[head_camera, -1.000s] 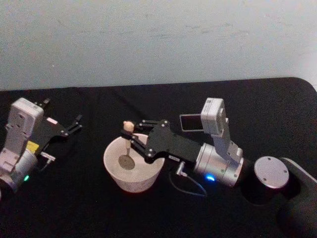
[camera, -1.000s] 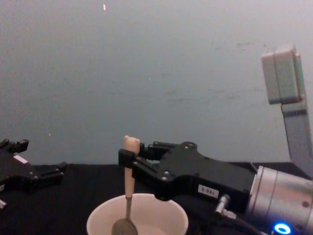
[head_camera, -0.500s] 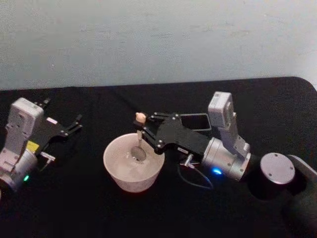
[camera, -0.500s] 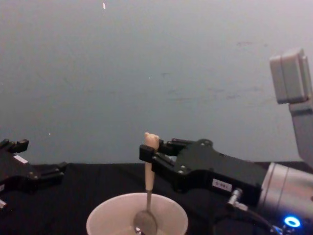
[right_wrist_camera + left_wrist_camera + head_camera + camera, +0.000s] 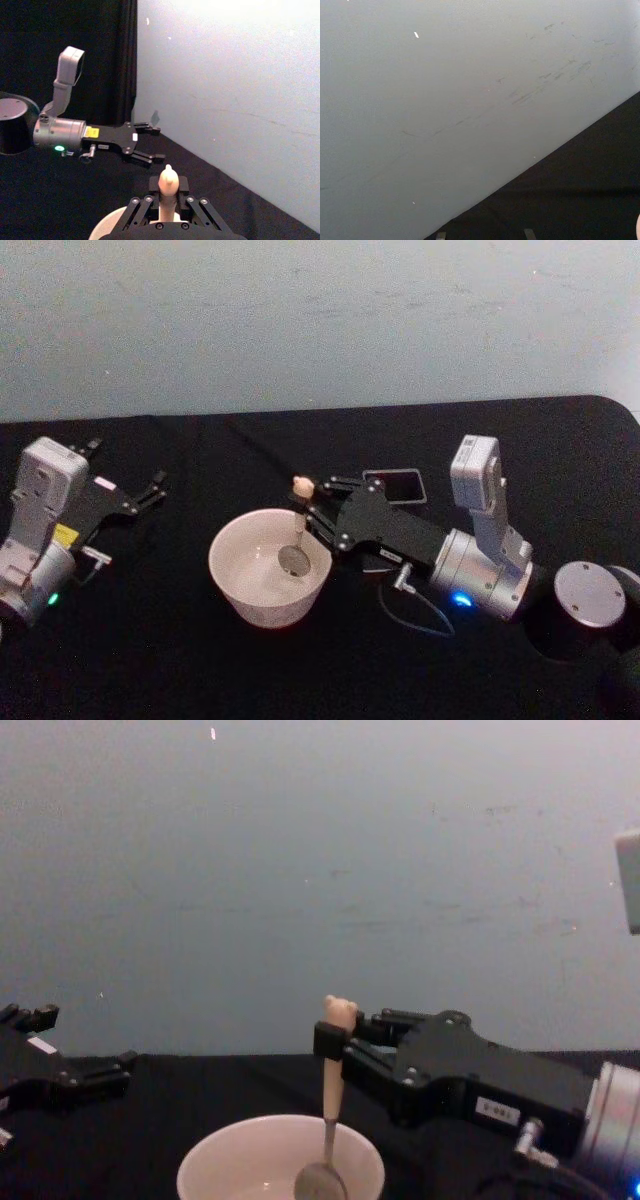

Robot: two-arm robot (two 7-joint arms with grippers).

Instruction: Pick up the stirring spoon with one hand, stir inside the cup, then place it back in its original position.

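At the worktop's left edge lies the left gripper. Its jaws stand wide with nothing between them, pointing toward the middle of the black surface.

Near the middle of the worktop, a little left of centre, stands the cream-white cup, well apart from that gripper.

The stirring spoon stands close to upright in the cup. Its silvery bowl is down inside, toward the cup's right side, and its beige handle rises above the rim.

The right gripper reaches in from the worktop's right side, over the cup's right rim. Its jaws are closed narrow on the handle just under the bear head, which pokes out above them.

Just behind this gripper, toward the far edge, stands the dark grey square holder, apart from the cup.
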